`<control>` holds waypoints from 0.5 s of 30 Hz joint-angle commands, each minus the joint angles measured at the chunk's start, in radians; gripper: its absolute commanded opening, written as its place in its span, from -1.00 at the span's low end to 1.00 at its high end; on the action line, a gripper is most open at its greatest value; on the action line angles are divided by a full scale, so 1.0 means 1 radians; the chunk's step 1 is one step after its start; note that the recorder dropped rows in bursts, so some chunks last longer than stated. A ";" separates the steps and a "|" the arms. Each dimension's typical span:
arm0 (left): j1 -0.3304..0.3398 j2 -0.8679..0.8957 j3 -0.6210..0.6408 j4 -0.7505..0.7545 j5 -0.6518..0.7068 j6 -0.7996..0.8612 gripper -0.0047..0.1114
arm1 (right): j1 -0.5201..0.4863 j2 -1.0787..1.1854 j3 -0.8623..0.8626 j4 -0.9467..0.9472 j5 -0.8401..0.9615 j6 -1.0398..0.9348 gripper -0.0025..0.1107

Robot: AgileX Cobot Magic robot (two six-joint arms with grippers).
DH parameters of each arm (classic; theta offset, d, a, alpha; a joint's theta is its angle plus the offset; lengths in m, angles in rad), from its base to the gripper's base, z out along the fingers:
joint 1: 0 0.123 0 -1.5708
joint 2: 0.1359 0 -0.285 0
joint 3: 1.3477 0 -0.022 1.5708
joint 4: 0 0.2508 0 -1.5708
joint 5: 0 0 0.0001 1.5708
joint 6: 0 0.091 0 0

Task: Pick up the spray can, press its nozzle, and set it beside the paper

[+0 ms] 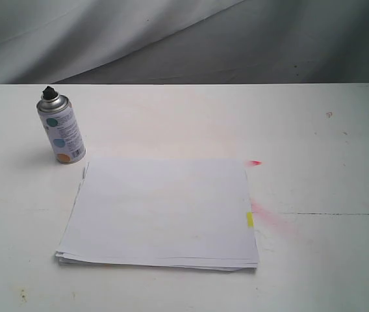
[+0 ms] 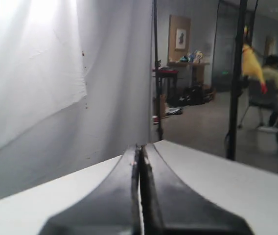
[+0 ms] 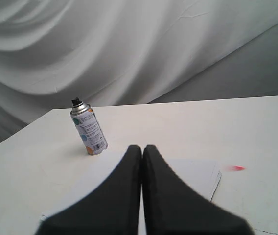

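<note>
spray can (image 1: 61,127) behind paper's (image 1: 162,211) left corner

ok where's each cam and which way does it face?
Exterior: off-arm, raised, looking down at table, spray can, paper; no robot parts.
Left wrist: low over table, faces room beyond; shut left fingers in foreground.
Right wrist: faces spray can and paper; shut right fingers in foreground.
Shared: exterior and right wrist both show spray can, paper, red mark.

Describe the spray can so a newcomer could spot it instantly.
On the white table lies a stack of white paper sheets. Beyond its far left corner, in the exterior view, stands a small silver metal spray can. It is the only upright thing, with a black nozzle and teal, blue and orange dots on its white label.
</note>
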 commanded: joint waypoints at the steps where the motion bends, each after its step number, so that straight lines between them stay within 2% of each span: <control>1: -0.005 -0.068 0.006 0.190 0.080 0.097 -0.92 | -0.002 -0.006 0.007 0.002 -0.012 -0.010 -0.96; 3: -0.005 -0.094 0.006 0.291 0.131 0.021 -0.92 | -0.002 -0.006 0.007 0.004 -0.010 -0.010 -0.96; 5: -0.005 -0.112 0.006 0.382 0.196 -0.145 -0.92 | -0.002 -0.006 0.007 0.006 -0.010 -0.010 -0.96; 7: -0.005 -0.121 0.017 0.382 0.316 -0.220 -0.92 | -0.002 -0.006 0.007 0.006 -0.010 -0.010 -0.96; 10: -0.005 -0.121 0.031 0.382 0.443 -0.254 -0.92 | -0.002 -0.006 0.007 0.006 -0.010 -0.010 -0.96; 15: -0.005 -0.122 0.035 0.382 0.524 -0.258 -0.92 | -0.002 -0.006 0.007 0.006 -0.010 -0.010 -0.96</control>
